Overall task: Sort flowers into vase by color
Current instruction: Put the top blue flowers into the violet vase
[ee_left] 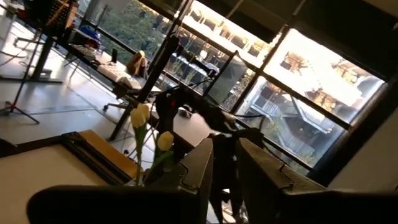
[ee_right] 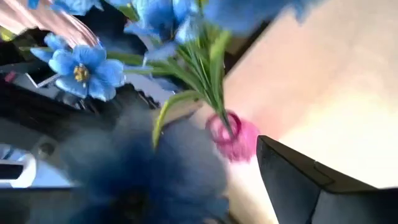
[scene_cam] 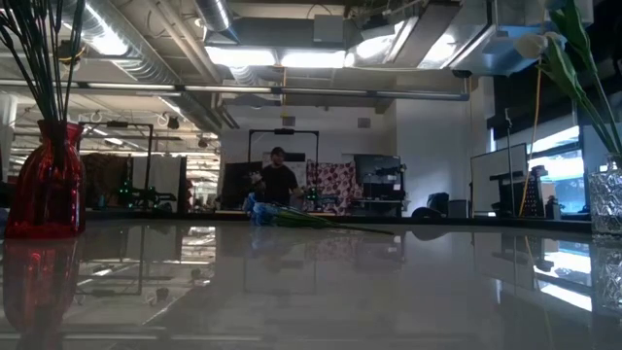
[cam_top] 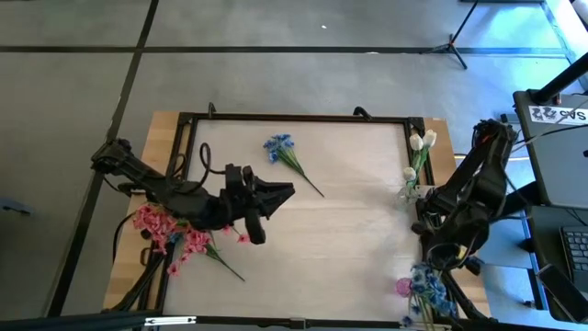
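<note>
- Left gripper (cam_top: 280, 193): over the tabletop (cam_top: 349, 230) left of centre, pointing right; its fingers (ee_left: 199, 174) stand a narrow gap apart with nothing visible between them.
- Right gripper (cam_top: 439, 256): at the table's right edge, just above the pink vase (ee_right: 233, 134); its fingers stand part open, and nothing is seen in them.
- Blue flowers (ee_right: 81, 68): a bunch stands in the pink vase at the near right corner.
- Loose blue sprig (cam_top: 285, 152): lying on the table, upper middle.
- Pink flowers (cam_top: 165, 230): standing in the red vase (scene_cam: 44, 180) at the left edge.
- White buds (cam_top: 423, 140): in a clear vase (scene_cam: 604, 199) at the right edge.
</note>
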Robot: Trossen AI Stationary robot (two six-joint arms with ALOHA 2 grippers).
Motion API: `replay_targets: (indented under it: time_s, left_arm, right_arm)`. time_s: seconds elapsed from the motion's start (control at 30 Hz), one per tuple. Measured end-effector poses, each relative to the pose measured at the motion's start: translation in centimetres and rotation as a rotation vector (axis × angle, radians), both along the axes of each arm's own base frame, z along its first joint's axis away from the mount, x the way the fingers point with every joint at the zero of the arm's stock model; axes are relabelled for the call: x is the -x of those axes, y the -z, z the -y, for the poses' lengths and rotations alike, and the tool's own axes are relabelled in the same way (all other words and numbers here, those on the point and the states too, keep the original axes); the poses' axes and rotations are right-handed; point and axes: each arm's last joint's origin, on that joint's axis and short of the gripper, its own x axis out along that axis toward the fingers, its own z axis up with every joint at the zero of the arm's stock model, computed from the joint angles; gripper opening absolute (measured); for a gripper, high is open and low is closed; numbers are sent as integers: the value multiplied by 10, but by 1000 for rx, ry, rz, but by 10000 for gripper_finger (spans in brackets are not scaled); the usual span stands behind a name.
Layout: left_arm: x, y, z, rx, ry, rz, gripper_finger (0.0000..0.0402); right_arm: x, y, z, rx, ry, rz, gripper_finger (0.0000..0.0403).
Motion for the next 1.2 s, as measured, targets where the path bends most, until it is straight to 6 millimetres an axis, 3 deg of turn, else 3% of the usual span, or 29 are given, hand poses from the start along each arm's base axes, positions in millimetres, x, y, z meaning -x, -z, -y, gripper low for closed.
replay_targets:
  time_s: [0.27, 0.4, 0.57, 0.73, 0.97, 1.2]
  left_arm:
    - [-35, 26, -18, -91, -101, -103, 69]
    - [-57, 41, -42, -44, -100, -115, 69]
    - [-68, 46, -81, 18, -182, -121, 69]
    - [-71, 56, -113, 35, -251, -203, 69]
    - [-65, 78, -160, 206, -385, -333, 71]
    - [-61, 102, -193, 366, -434, -453, 136]
  right_arm:
    - [8, -51, 28, 103, 214, 90, 211]
    - [7, -76, 38, 88, 371, 244, 211]
    - [7, -98, 50, 79, 585, 394, 211]
    - [7, -110, 57, 34, 755, 443, 217]
    - [7, -116, 62, -11, 889, 465, 255]
    - [2, -116, 57, 18, 961, 504, 299]
